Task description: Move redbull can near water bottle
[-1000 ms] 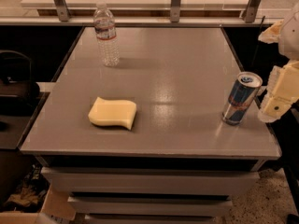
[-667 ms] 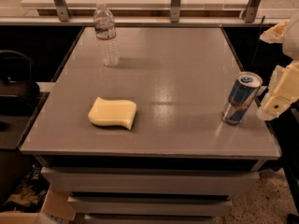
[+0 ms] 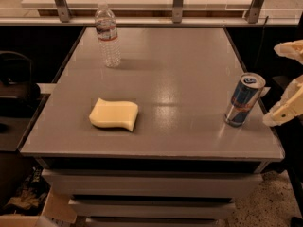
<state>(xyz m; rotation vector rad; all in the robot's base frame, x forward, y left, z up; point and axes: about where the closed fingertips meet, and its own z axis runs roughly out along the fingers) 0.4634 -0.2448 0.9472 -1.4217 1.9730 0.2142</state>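
Note:
The redbull can (image 3: 243,100), blue and silver, stands upright near the table's right front edge. The water bottle (image 3: 107,34), clear with a white cap and a red-and-white label, stands upright at the far left of the table. My gripper (image 3: 284,85) is at the right edge of the view, just right of the can and beyond the table's edge. Its cream fingers (image 3: 284,109) are spread apart, open and empty, and do not touch the can.
A yellow sponge (image 3: 114,114) lies on the grey table (image 3: 180,70) at the front left, in front of the bottle. A railing with metal posts (image 3: 177,4) runs behind the table. Dark furniture (image 3: 16,84) stands to the left.
The gripper's upper finger has shifted slightly down and right. The can, bottle and sponge have not moved.

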